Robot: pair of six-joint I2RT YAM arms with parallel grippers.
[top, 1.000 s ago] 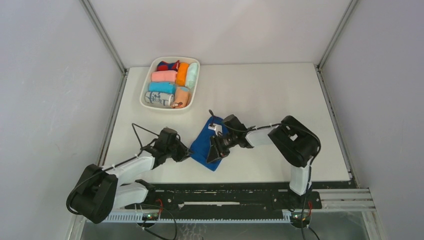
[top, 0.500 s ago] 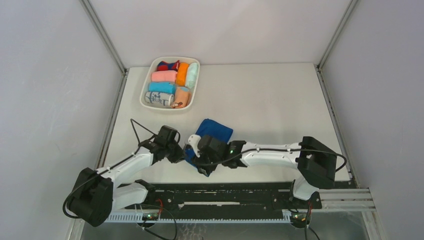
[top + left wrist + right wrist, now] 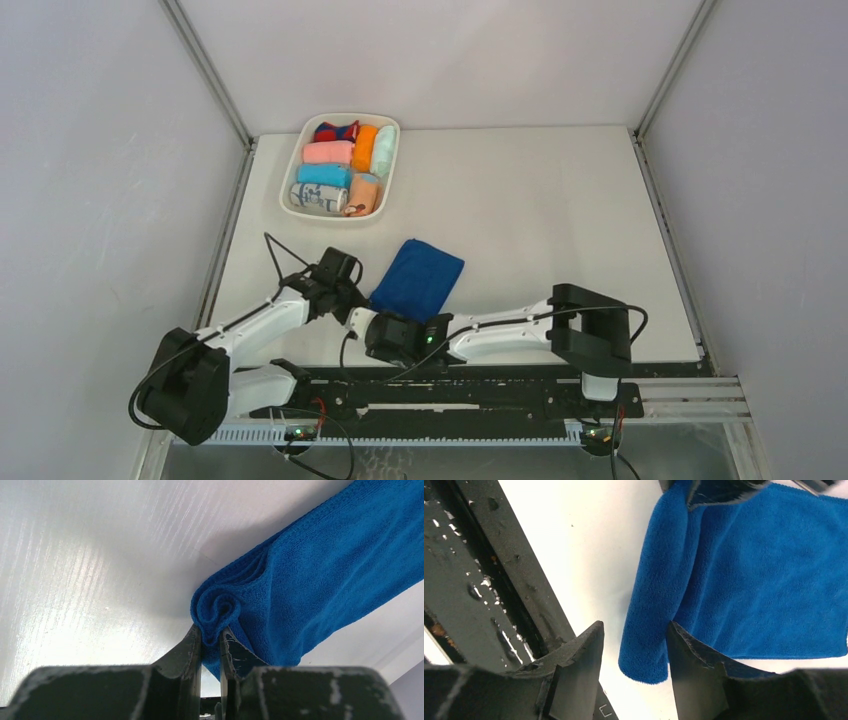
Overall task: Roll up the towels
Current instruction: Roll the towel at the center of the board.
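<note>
Showed, from above, blue towel (image 3: 418, 278) flat nearward of the tray (image 3: 325, 217); at left wrist, left gripper (image 3: 211, 632) clamped on its curled corner; at right wrist, right gripper (image 3: 634, 630) parted, needing a matching pinch for even rolling.

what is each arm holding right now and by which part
The left fingers pinch the blue towel by its curled corner. The right fingers are open on either side of the towel's edge, holding nothing.

Surface: my white table (image 3: 560, 200), matte.
Centre of frame: blue towel (image 3: 420, 278) lying on it, one corner curled.
Upper left: white tray (image 3: 285, 192) resting on it.
</note>
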